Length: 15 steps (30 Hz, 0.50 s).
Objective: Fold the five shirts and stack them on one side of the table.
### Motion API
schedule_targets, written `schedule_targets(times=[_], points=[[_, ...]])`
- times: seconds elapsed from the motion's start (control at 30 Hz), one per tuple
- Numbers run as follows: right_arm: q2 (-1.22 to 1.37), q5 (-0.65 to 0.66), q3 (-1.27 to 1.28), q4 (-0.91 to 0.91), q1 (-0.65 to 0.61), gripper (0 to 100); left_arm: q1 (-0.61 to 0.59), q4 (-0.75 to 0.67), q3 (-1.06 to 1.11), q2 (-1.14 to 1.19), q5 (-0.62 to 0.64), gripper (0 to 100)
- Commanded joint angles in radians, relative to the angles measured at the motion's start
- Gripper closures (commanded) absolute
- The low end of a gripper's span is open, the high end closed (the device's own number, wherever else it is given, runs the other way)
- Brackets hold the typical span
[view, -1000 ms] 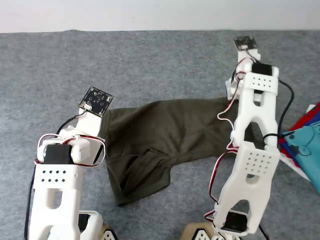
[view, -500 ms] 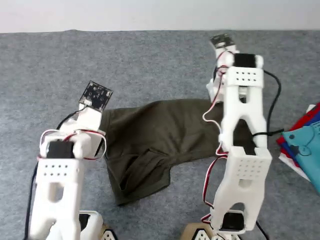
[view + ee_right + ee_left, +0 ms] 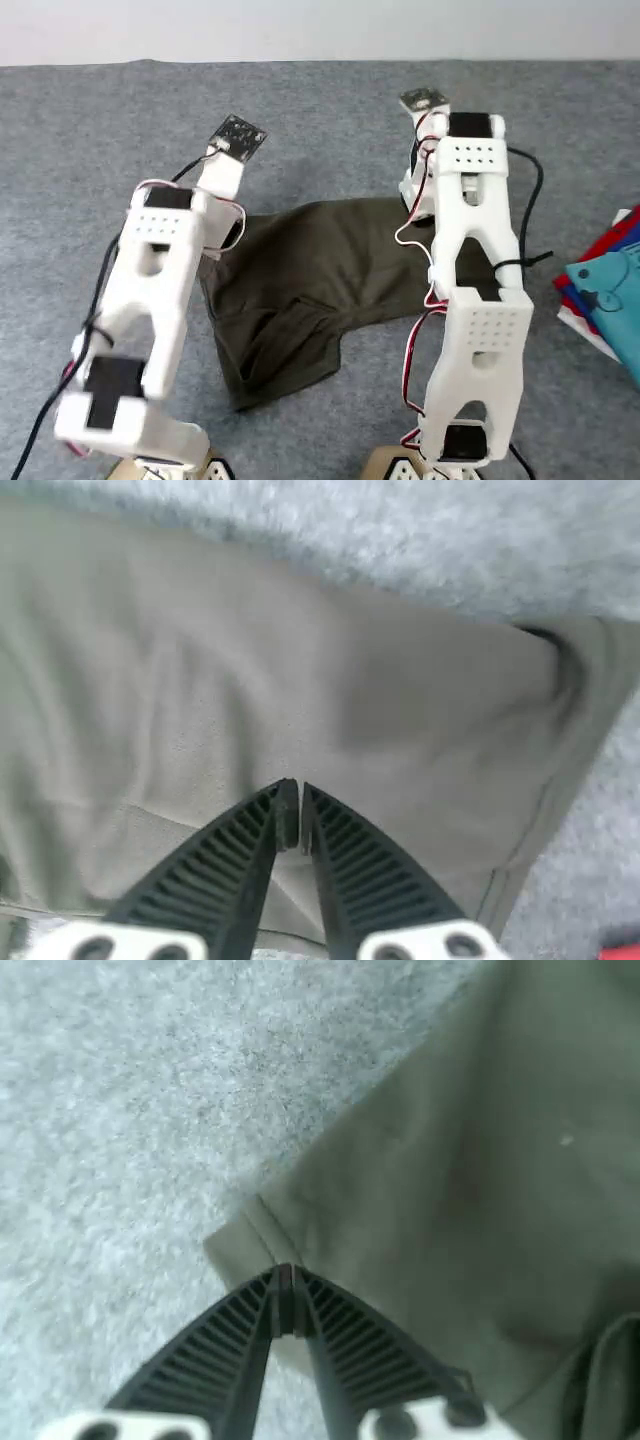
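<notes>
Nearest the front edge of the table (image 3: 100,130) stand the two arm bases. Between them a rumpled flap (image 3: 285,350) of the olive shirt (image 3: 330,265) lies doubled over itself, pointing toward that edge. The shirt spreads across the middle of the table, long side running left to right, with creases gathering toward the flap.

Farther back, each arm is over the shirt's far side. The left gripper (image 3: 285,1300) is closed tight just over a hemmed corner at the shirt's left end, with nothing between its tips. The right gripper (image 3: 292,815) is closed on nothing just over the fabric toward the right end, a little in from the hem. At the table's right edge lie bright cloths (image 3: 605,290) — red, blue and teal, probably more of the shirts — well apart from the olive one.

The step in hand looks like a fold that carries the far side over toward the front. To do it well, both grippers should rise together once both have hold of the shirt, only enough to clear the cloth beneath. The span between them should be taut but not stretched, since a hold at the tips could slip. They should travel level and in step, then lay the held side squarely on the near one. The rumpled flap needs watching — if it bunches underneath, the lump will spoil the stack.
</notes>
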Motion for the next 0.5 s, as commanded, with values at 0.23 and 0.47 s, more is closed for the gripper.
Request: schedule_targets(times=[0.23, 0.47], points=[[0.134, 0.144, -0.060, -0.071, 0.056, 98.8, -0.064, 0.009, -0.237, 0.310, 0.009, 99], [0.143, 0.169, -0.061, -0.081, 0.074, 98.8, -0.109, 0.118, -0.369, 0.356, 0.008, 99]])
